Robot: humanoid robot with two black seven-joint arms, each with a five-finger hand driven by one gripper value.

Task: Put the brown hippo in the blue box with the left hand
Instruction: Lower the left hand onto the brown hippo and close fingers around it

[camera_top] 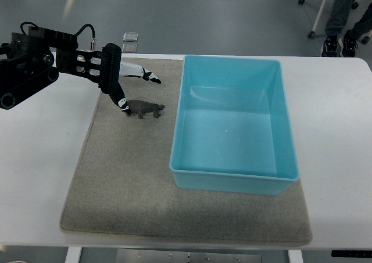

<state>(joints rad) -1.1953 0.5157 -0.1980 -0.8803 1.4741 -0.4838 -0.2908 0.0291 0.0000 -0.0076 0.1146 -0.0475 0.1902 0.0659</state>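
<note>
A small brown hippo [144, 108] stands on the grey mat [128, 182], just left of the blue box [232, 176], head pointing right toward it. My left hand [125, 80] comes in from the upper left; its fingers are spread, one fingertip [123, 104] touching or nearly touching the hippo's rear, another finger [152, 76] stretched out above it. The hand holds nothing. The blue box is rectangular and has nothing inside. No right arm shows.
The mat lies on a white table [40, 176]. Two small clear squares [130, 42] sit at the table's far edge behind the hand. A person's legs and a chair base [340, 19] show at the top right, off the table.
</note>
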